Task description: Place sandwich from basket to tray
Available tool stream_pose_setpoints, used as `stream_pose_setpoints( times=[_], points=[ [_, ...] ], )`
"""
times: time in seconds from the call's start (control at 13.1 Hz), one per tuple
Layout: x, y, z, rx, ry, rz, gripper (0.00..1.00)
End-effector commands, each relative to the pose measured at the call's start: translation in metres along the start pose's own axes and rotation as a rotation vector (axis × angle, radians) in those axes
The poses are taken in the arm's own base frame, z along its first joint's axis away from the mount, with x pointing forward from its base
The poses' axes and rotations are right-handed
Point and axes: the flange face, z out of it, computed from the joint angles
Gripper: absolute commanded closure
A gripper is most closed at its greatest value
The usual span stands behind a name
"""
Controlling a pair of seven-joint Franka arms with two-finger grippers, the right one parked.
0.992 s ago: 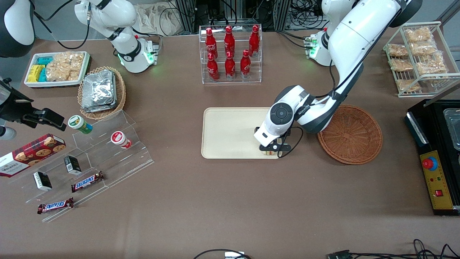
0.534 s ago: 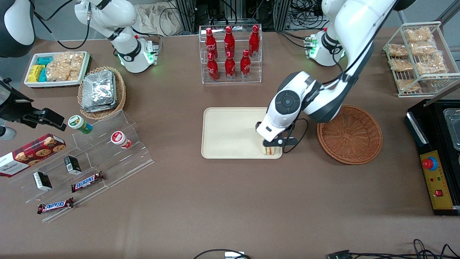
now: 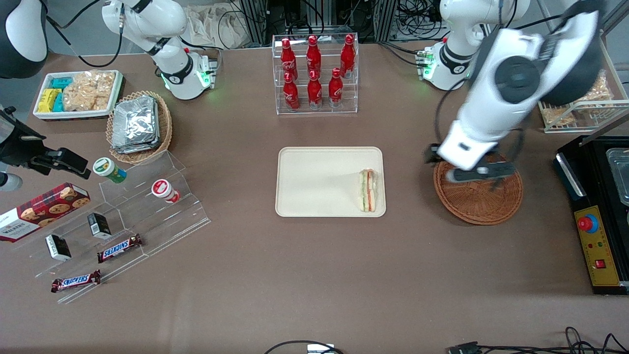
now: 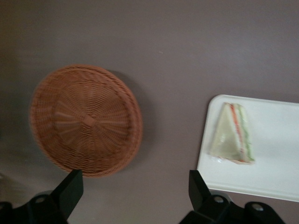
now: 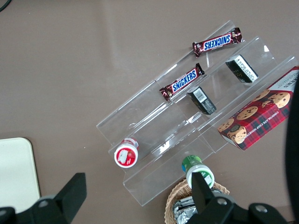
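Note:
The sandwich [image 3: 368, 190], a clear-wrapped wedge with green and red-orange layers, lies flat in the cream tray [image 3: 314, 182], at the tray end nearest the basket. It also shows in the left wrist view as the sandwich [image 4: 233, 135] on the tray [image 4: 275, 158]. The round brown wicker basket [image 3: 484, 201] holds nothing; the wrist view shows the bare weave of the basket [image 4: 86, 120]. My gripper [image 3: 462, 169] hangs high over the basket's rim nearest the tray. In the wrist view the gripper [image 4: 134, 186] is open, with only bare table between its fingertips.
A clear rack of red bottles [image 3: 314, 73] stands farther from the camera than the tray. A wire rack of snack bags [image 3: 575, 78] and a black machine [image 3: 599, 211] sit at the working arm's end. A foil-packet basket [image 3: 139, 125] and acrylic steps [image 3: 132, 216] lie toward the parked arm's end.
The gripper let go of the sandwich on the tray, rose, and swung away toward the basket. The sandwich now lies uncovered on the tray.

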Motion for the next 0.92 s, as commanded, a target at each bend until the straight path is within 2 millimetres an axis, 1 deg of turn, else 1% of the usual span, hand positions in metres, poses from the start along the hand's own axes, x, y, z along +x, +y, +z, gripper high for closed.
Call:
stream_pose_setpoints(
  times=[0.0,0.08,0.15,0.23,0.31,0.46,0.53,0.61,0.84],
  points=[
    [-0.002,-0.073,-0.014,-0.028,-0.005,-0.059,0.00],
    [-0.002,-0.099,-0.017,-0.037,0.001,-0.103,0.00],
    [-0.005,-0.118,-0.018,-0.040,0.002,-0.125,0.00],
    [-0.013,-0.133,-0.017,-0.045,0.003,-0.126,0.00],
    [-0.019,-0.137,-0.021,-0.048,0.013,-0.110,0.00],
    [-0.014,-0.148,-0.041,-0.052,0.029,-0.067,0.00],
    [-0.013,-0.147,-0.050,-0.052,0.026,-0.060,0.00],
    [-0.014,-0.138,-0.058,-0.051,0.027,-0.046,0.00],
    [-0.015,-0.144,-0.080,-0.094,0.037,-0.060,0.00]
  ],
)
